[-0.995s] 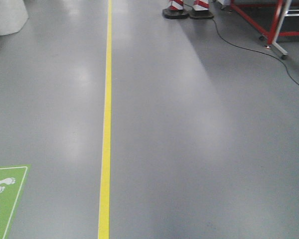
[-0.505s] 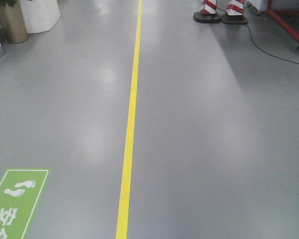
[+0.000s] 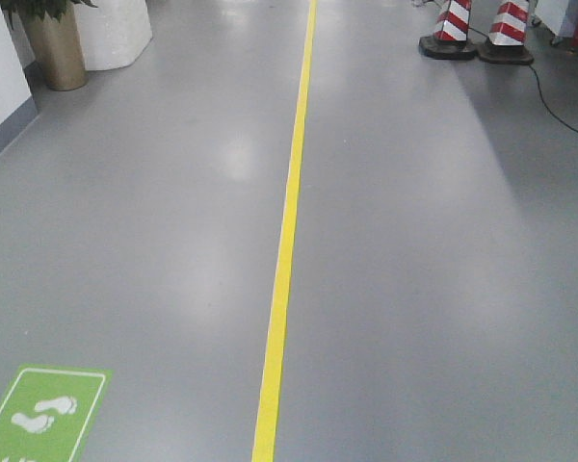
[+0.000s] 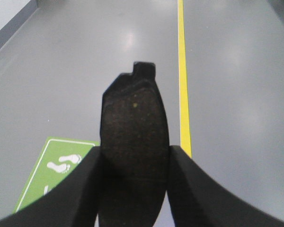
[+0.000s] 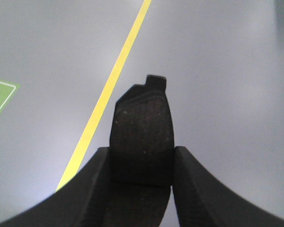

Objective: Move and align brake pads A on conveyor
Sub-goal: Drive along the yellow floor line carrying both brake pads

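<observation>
The left gripper (image 4: 135,152) clamped a brake pad (image 4: 132,109) lengthwise, notched end pointing outward. The right gripper (image 5: 142,152) clamped a second pad (image 5: 142,113) likewise.

Open floor (image 3: 414,289); striped cones (image 3: 453,27) far right.

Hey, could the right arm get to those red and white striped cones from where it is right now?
Probably not. The cones stand far ahead across open floor, well beyond the arm, and the right gripper is shut on a brake pad, so it has no free grip.
</observation>
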### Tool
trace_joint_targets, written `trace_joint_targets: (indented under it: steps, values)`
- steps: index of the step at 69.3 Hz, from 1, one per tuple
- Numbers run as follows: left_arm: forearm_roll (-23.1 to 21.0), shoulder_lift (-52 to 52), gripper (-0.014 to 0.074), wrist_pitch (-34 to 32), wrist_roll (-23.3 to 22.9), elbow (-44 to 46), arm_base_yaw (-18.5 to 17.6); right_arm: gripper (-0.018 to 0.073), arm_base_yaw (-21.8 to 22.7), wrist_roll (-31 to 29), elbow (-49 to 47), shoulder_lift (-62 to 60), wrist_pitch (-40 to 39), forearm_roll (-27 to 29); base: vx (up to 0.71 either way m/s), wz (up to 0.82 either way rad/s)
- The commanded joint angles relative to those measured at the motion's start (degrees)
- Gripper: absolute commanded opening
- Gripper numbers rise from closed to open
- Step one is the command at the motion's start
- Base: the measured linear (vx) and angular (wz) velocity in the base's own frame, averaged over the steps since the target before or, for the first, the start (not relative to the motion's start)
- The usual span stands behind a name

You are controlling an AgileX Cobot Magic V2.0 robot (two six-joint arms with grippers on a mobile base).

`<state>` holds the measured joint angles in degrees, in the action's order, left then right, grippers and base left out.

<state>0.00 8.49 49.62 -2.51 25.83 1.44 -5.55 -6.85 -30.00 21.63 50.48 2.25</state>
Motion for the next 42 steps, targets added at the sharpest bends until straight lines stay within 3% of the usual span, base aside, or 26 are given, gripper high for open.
trace_joint_targets:
  steps: [1, 42]
  values:
    - [0.00, 0.72, -0.0006, -5.23, 0.13, 1.64, -0.22, -0.0007, 0.42, -0.53, -1.62, 0.31, -4.66, 0.01, 0.52, 0.05]
    - [0.00, 0.72, -0.0006, -5.23, 0.13, 1.64, -0.22, -0.0007, 0.42, -0.53, -1.62, 0.31, -4.66, 0.88, 0.60, -0.11]
